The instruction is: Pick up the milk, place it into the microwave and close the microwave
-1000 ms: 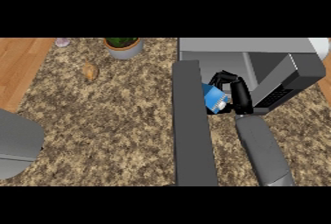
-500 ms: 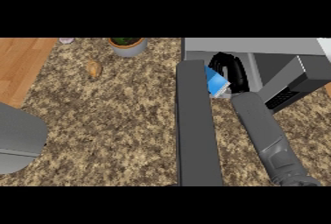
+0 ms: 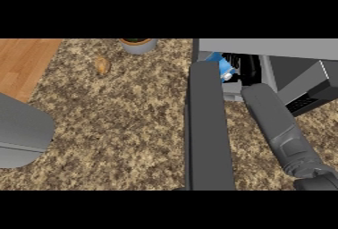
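The right hand (image 3: 246, 67) is curled round the blue milk (image 3: 221, 67) carton, holding it inside the open microwave (image 3: 290, 76) at the table's far right corner. The carton looks light and stiff but crushable, best taken by its flat sides. No left hand shows.

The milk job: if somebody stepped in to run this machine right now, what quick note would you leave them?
Right robot hand: curled round the blue milk carton, reaching into the microwave opening.
Left robot hand: out of view; only its grey forearm shows at the left edge.
Microwave door: wide open, swung out over the counter.
Done: milk picked up and brought to the opening.
Left: set it down inside, let go, pull the arm out, shut the door.
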`<action>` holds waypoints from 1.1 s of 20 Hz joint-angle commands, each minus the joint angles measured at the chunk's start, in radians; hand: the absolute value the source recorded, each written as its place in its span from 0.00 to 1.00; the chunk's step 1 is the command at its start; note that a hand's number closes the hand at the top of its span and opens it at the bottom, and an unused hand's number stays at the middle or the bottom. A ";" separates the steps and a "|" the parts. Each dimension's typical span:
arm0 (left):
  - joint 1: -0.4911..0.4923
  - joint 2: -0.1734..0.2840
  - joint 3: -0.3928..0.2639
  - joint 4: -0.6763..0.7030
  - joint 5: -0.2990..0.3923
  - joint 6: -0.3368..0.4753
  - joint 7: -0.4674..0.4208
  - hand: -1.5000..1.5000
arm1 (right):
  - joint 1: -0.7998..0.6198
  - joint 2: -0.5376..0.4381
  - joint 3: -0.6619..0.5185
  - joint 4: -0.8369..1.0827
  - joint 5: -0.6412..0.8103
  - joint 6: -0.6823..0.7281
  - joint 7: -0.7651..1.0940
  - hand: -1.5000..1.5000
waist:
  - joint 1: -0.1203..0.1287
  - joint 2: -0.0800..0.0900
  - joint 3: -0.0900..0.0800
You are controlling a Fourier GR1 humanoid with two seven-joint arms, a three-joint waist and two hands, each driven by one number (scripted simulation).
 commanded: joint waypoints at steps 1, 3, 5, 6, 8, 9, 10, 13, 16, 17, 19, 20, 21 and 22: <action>-0.041 -0.001 -0.028 0.021 -0.028 0.006 0.002 0.00 | -0.022 -0.044 0.007 0.037 0.039 -0.107 -0.030 1.00 | 0.009 0.015 0.000; -0.028 -0.006 -0.020 0.025 -0.032 -0.010 -0.018 0.00 | -0.043 -0.065 0.021 0.057 0.064 -0.133 -0.030 1.00 | 0.024 0.013 0.000; -0.042 0.004 -0.030 0.028 -0.041 -0.006 -0.003 0.00 | -0.030 -0.071 0.022 0.071 0.070 -0.145 -0.061 1.00 | 0.024 0.018 0.001; -0.062 0.015 -0.035 0.019 -0.028 0.013 0.021 0.00 | -0.060 -0.081 0.014 0.077 0.065 -0.144 -0.037 1.00 | 0.030 0.023 0.002; -0.059 0.018 -0.021 0.045 -0.023 -0.008 -0.007 0.00 | -0.054 -0.107 0.025 0.098 0.088 -0.194 -0.028 1.00 | 0.049 0.028 0.001; -0.064 0.013 -0.030 0.032 -0.026 0.004 0.004 0.00 | -0.029 -0.122 0.044 0.115 0.112 -0.207 -0.041 1.00 | 0.041 0.027 0.001; -0.075 0.027 -0.018 0.044 -0.024 0.003 -0.001 0.00 | -0.039 -0.128 0.039 0.132 0.107 -0.175 -0.024 1.00 | 0.048 0.030 0.001; -0.080 0.015 -0.036 0.055 -0.046 -0.003 -0.007 0.00 | -0.038 -0.137 0.033 0.166 0.117 -0.306 0.061 0.00 | 0.055 0.035 0.000; -0.084 0.029 -0.036 0.042 -0.058 0.003 0.008 0.00 | -0.006 -0.205 0.051 0.253 0.152 -0.420 0.211 0.00 | 0.048 0.038 -0.003; -0.104 0.036 -0.035 0.057 -0.074 0.010 0.003 0.00 | -0.021 -0.177 0.070 0.235 0.168 -0.436 0.182 0.00 | 0.057 0.041 0.000; -0.101 0.034 -0.040 0.060 -0.081 0.007 0.006 0.00 | -0.049 -0.140 0.070 0.187 0.160 -0.345 0.104 0.00 | 0.066 0.036 0.005; -0.113 0.036 -0.025 0.085 -0.095 0.015 -0.010 0.00 | -0.058 -0.158 0.060 0.168 0.148 -0.291 0.076 0.00 | 0.053 0.033 0.004; -0.088 0.021 -0.032 0.079 -0.105 0.000 -0.022 0.00 | -0.039 -0.155 0.055 0.169 0.143 -0.278 0.057 0.00 | 0.059 0.032 0.005; -0.103 0.028 -0.040 0.085 -0.097 -0.002 -0.016 0.00 | -0.051 -0.137 0.062 0.172 0.151 -0.290 0.060 0.00 | 0.063 0.034 0.004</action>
